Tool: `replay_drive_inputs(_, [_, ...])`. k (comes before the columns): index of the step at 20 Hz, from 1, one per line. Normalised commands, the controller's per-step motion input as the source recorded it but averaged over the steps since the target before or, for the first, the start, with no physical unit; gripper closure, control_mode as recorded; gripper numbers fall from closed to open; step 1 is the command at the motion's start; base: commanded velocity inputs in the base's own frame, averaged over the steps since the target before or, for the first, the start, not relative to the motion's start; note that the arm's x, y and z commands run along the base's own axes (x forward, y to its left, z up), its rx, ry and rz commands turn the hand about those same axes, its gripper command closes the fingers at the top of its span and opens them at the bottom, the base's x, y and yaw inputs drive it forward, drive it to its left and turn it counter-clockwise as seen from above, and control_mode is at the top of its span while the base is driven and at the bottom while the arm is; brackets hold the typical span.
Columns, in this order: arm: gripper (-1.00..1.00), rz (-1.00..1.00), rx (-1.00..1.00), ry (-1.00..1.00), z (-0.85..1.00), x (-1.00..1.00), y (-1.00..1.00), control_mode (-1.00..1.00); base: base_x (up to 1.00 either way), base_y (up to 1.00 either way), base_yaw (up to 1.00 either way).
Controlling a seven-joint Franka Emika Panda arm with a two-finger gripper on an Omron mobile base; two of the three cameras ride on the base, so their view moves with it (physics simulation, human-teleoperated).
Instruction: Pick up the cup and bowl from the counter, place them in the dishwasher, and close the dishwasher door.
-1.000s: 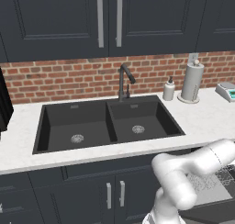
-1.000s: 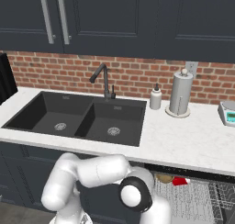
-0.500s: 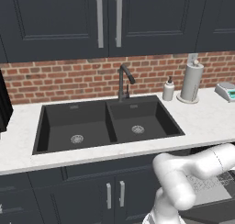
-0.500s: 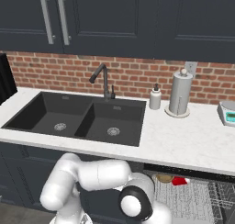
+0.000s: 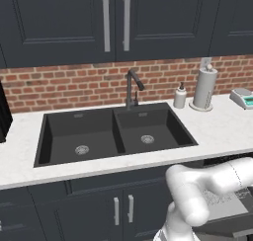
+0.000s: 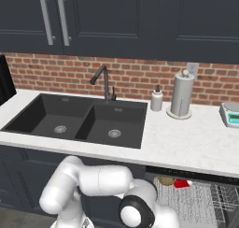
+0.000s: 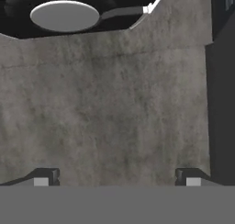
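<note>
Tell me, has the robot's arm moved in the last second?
Yes. In the right base view the arm's dark joint has sunk lower against the fixed sink.

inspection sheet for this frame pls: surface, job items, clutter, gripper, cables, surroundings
Surface: white counter around a black double sink.
Job's things: cup and bowl lie side by side in the dishwasher rack; dishwasher not yet closed.
Clutter: soap bottle, paper towel roll, kitchen scale on the counter.
Grippers: gripper open, nothing between its fingers, facing grey floor.
Cables: nothing seen.
Surroundings: brick backsplash, dark cabinets.
</note>
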Motion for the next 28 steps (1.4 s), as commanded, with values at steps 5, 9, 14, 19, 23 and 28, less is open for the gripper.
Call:
replay_drive_inputs(5, [-1.0, 0.29, 0.16, -0.72, 0.06, 1.0, -0.26, -1.0, 0.0, 0.0, 0.0])
replay_drive_inputs(9, [-1.0, 0.2, 0.13, -0.7, 0.04, 1.0, -0.14, -1.0, 0.0, 0.0, 0.0])
replay_drive_inputs(14, [-1.0, 0.09, 0.04, -0.71, 0.01, 1.0, -0.05, -1.0, 0.0, 0.0, 0.0])
replay_drive_inputs(19, [-1.0, 0.06, 0.0, -0.68, 0.0, 1.0, 0.0, -1.0, 0.0, 0.0, 0.0])
replay_drive_inputs(23, [-1.0, 0.08, 0.0, -0.62, -0.04, 1.0, 0.0, -1.0, 0.0, 0.0, 0.0])
replay_drive_inputs(28, [-1.0, 0.08, 0.0, -0.47, -0.43, 1.0, 0.0, -1.0, 0.0, 0.0, 0.0])
